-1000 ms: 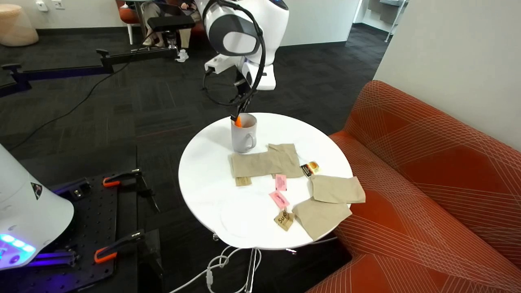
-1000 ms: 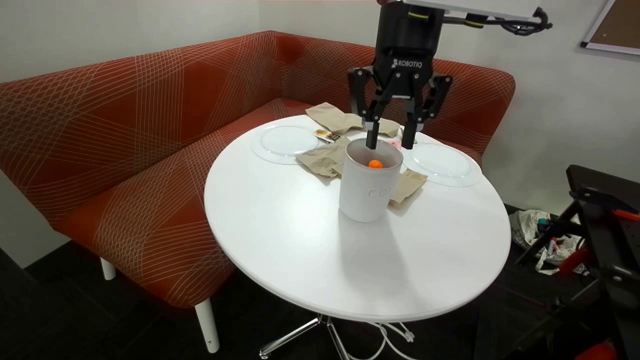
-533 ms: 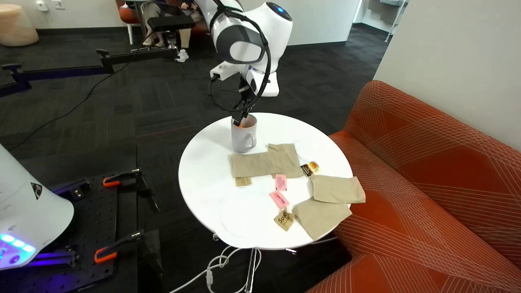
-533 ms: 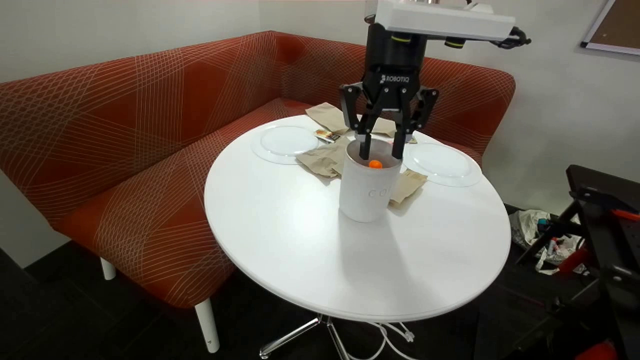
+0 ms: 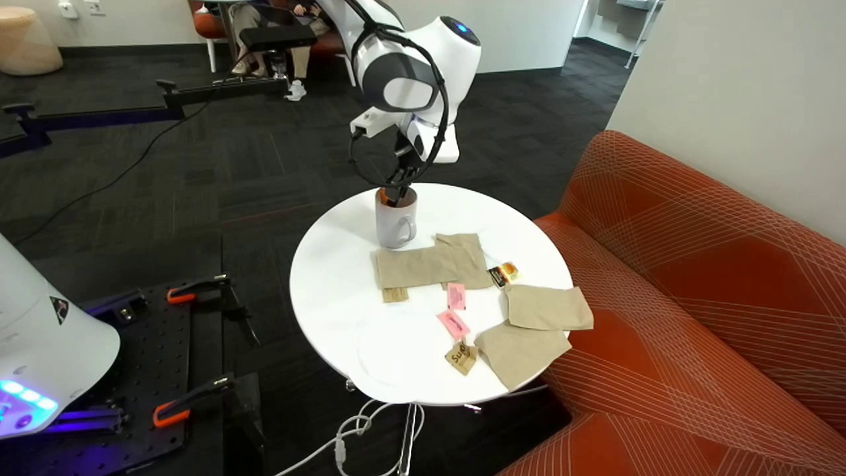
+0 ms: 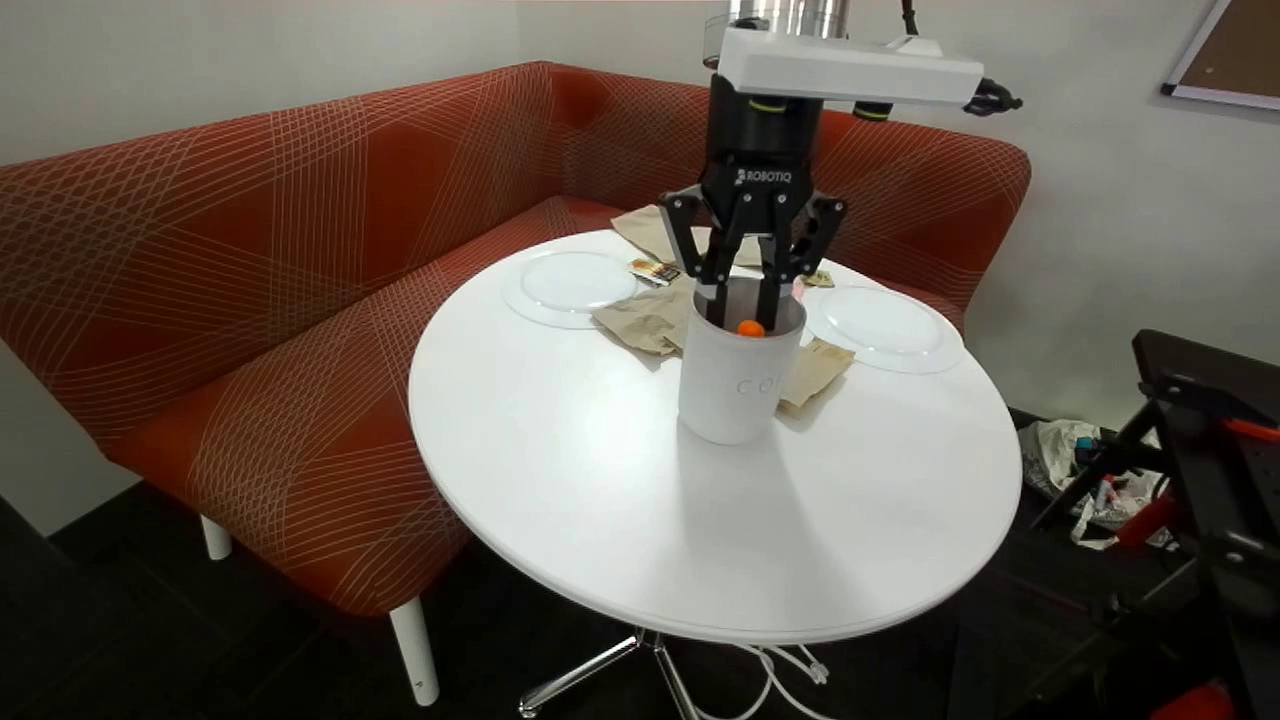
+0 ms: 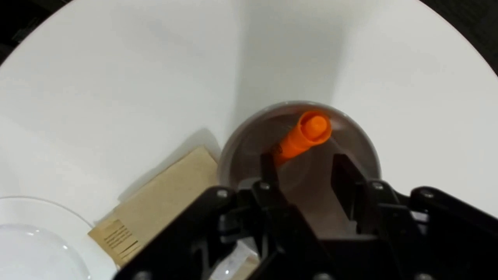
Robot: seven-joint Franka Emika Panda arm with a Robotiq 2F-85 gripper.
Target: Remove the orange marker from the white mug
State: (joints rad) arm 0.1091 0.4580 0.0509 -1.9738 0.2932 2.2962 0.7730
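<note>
The orange marker [image 7: 296,141] is held inside the white mug [image 6: 728,395], with its barrel tilted and its upper end brought close to the rim. In the wrist view that end is seen as a round socket with a rounded nub set in it; small dark print is carried lower down, and the lower end is hidden by a finger. The mug is set upright on the round white table [image 6: 560,450], just beside a folded tan napkin [image 7: 171,186].

The arm [image 5: 456,56] is stretched out over the table's edge, and the gripper [image 6: 742,318] is pointed down at the mug's mouth. The two fingers are kept apart, with a clear gap between them and nothing seen to be clamped. In the wrist view the marker's lower part is overlapped by one fingertip; whether it is touched cannot be told.

Compared with half a second earlier, the gripper is lowered farther into the mouth and shifted a little sideways in both exterior views, and the gap between the fingers appears narrowed. The mug and the marker are left where they were.
</note>
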